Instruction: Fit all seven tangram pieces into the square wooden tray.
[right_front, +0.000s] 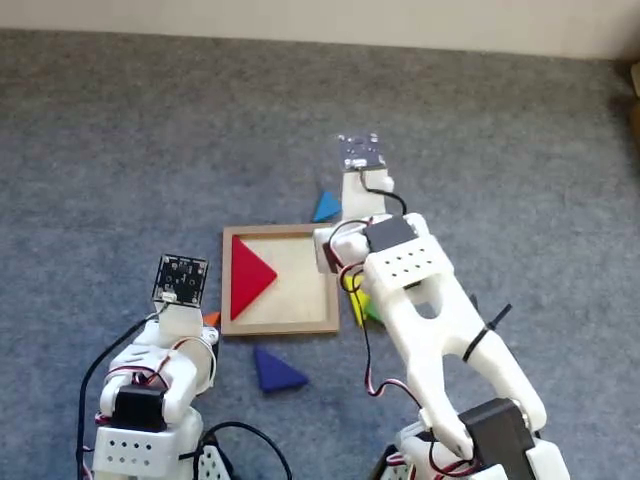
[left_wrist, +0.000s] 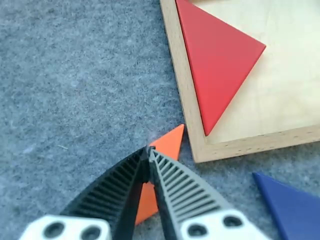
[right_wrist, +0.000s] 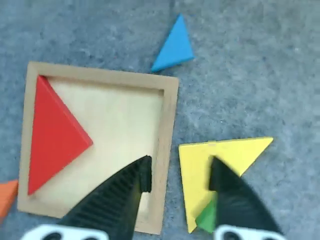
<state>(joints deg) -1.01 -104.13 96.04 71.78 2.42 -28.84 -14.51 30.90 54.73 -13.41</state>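
I read the left gripper (left_wrist: 149, 152) with jaws clenched tip to tip over the orange piece (left_wrist: 170, 142), at the near-left corner of the tray (left_wrist: 192, 115). The right gripper (right_wrist: 180, 172) has its jaws released, straddling the tray's right rim and the yellow triangle (right_wrist: 225, 152). The red triangle (left_wrist: 215, 55) lies inside the tray against its left wall.
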